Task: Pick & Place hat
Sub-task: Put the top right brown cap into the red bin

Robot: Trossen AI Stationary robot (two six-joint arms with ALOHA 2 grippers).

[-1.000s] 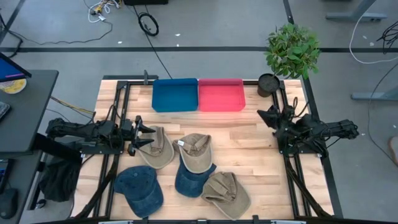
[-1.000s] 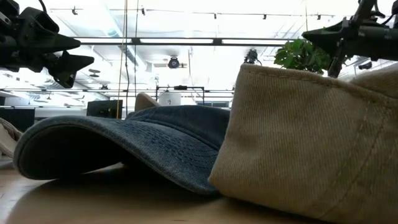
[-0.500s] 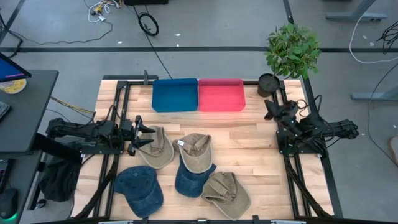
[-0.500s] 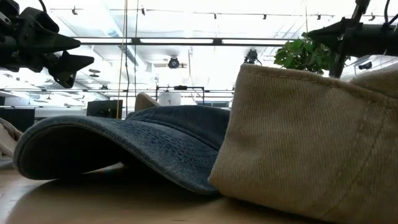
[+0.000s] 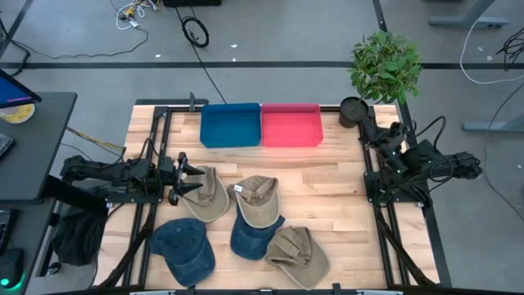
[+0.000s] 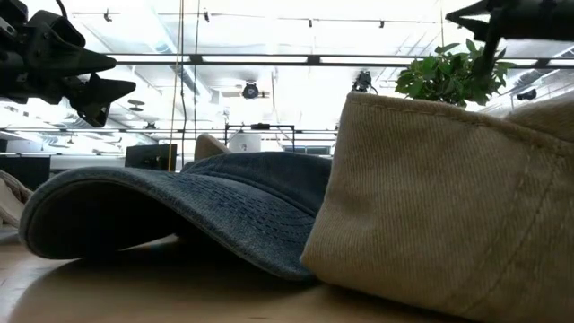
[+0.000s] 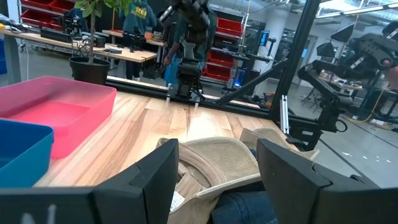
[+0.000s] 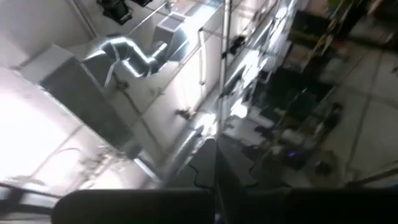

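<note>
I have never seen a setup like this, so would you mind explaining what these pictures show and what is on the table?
These show a two-armed robot at a wooden table. One camera looks straight down, one sits at table-top height, and one rides on each wrist. The left gripper is open, just above a tan cap at the table's left side, holding nothing. The right gripper is near the potted plant; its wrist camera points up at the ceiling. Five caps lie on the table: three tan and two blue denim. At the far edge sit a blue tray and a pink tray, with nothing visible in them.
</note>
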